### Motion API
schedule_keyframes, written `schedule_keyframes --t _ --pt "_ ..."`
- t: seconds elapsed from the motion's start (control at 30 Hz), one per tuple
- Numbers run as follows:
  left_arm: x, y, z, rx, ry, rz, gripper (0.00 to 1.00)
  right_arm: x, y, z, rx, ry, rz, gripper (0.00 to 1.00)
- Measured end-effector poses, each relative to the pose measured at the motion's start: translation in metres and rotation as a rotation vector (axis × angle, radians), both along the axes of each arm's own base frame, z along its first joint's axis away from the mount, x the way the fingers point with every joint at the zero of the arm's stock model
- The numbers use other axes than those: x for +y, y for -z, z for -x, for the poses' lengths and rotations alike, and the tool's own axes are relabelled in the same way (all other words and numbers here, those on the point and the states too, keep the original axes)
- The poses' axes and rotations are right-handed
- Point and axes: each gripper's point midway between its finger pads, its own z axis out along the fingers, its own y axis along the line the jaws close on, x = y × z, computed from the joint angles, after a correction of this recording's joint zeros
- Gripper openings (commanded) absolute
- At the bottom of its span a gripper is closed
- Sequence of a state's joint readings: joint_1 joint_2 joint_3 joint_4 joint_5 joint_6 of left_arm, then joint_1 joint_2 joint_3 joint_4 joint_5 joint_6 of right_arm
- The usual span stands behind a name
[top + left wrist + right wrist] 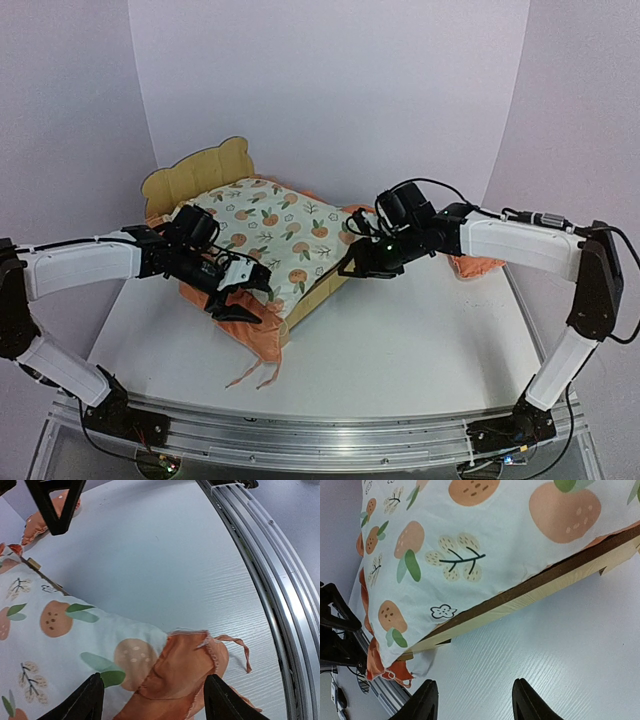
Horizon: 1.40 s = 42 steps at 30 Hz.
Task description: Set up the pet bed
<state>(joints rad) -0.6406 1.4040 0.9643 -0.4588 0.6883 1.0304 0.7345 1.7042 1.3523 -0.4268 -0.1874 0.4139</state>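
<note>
White tabletop (400,340) before the light plywood bed frame (200,170): open. Orange-print ruffled mattress pad (275,230) overhangs its near corner; small orange pillow (480,266) lies to its right.

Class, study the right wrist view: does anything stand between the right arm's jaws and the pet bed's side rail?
Nothing visible. Only bare table separates the open right jaws from the pet bed rail; the mattress pad sits above the rail, not in front.
</note>
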Motion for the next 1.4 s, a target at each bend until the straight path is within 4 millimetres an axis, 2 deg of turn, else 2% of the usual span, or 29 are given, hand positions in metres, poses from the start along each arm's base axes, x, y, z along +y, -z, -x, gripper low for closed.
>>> schedule_keyframes --t 0.1,0.17,0.23,0.4,0.47,0.73,0.8,1.0,1.13,1.27,1.4 --pt "-0.001 0.017 0.011 -0.014 0.044 -0.023 0.69 0.002 0.005 0.003 0.005 -0.002 -0.001 0.50" --pt "-0.002 0.026 0.013 -0.025 0.057 -0.036 0.64 0.004 0.005 0.005 0.004 -0.003 -0.006 0.48" --pt "-0.003 0.031 0.009 -0.039 0.054 -0.044 0.52 0.006 0.004 0.004 -0.001 -0.004 -0.014 0.47" --pt "-0.005 0.036 -0.003 -0.094 0.027 -0.043 0.12 0.012 0.001 0.007 -0.007 -0.012 -0.027 0.43" --pt "-0.006 0.036 -0.007 -0.114 0.010 -0.045 0.02 0.014 0.001 0.009 -0.007 -0.016 -0.030 0.42" --pt "0.001 0.033 -0.024 -0.114 -0.097 -0.074 0.00 0.022 -0.004 0.014 -0.014 -0.045 -0.047 0.42" --pt "0.004 0.022 -0.034 -0.117 -0.133 -0.064 0.00 0.028 -0.009 0.017 -0.020 -0.071 -0.058 0.41" --pt "0.020 -0.025 -0.069 -0.158 -0.217 0.006 0.00 0.055 -0.029 0.033 -0.064 -0.185 -0.104 0.42" --pt "0.034 -0.037 -0.085 -0.173 -0.264 0.024 0.00 0.073 -0.035 0.046 -0.107 -0.251 -0.123 0.40" --pt "0.042 -0.039 -0.093 -0.173 -0.286 0.026 0.00 0.093 -0.029 0.049 -0.148 -0.278 -0.137 0.40" --pt "0.043 -0.045 -0.096 -0.184 -0.286 0.035 0.00 0.109 -0.009 0.044 -0.163 -0.281 -0.121 0.40"
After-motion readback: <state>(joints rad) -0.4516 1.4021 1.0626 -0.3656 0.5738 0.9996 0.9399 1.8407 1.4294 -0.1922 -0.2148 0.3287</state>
